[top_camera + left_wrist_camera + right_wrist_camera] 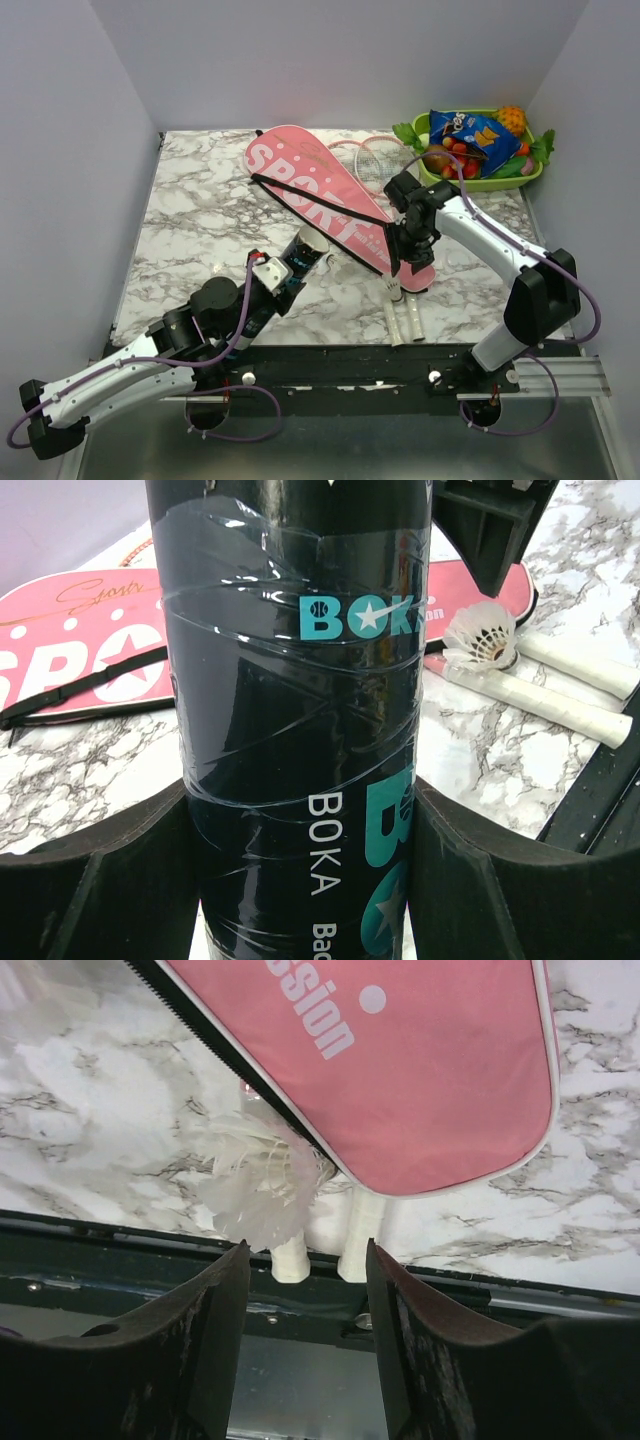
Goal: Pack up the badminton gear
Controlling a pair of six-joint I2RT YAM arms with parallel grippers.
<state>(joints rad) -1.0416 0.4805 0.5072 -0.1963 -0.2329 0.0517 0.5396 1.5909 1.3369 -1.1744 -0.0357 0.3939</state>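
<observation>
Near the front edge of the bench [200, 200], the left fingers [90, 880] are clamping 1 dark tube [300, 730], pressing on both of its sides and holding it tilted. Across the middle, 1 pink bag [310, 195] is lying diagonally, its wide end pointing to the far side and its narrow end toward the arms. 2 white handles [396, 322] are sticking out from that narrow end, lying side by side. 1 shuttlecock [260, 1185] is resting against the handles, just beside the bag's tip. The right fingers [180, 1340] are hovering above that shuttlecock, standing apart and gripping nothing. 2 racket heads are showing past the bag's far right edge. 1 green tray [480, 184] is sitting in the far right corner.
</observation>
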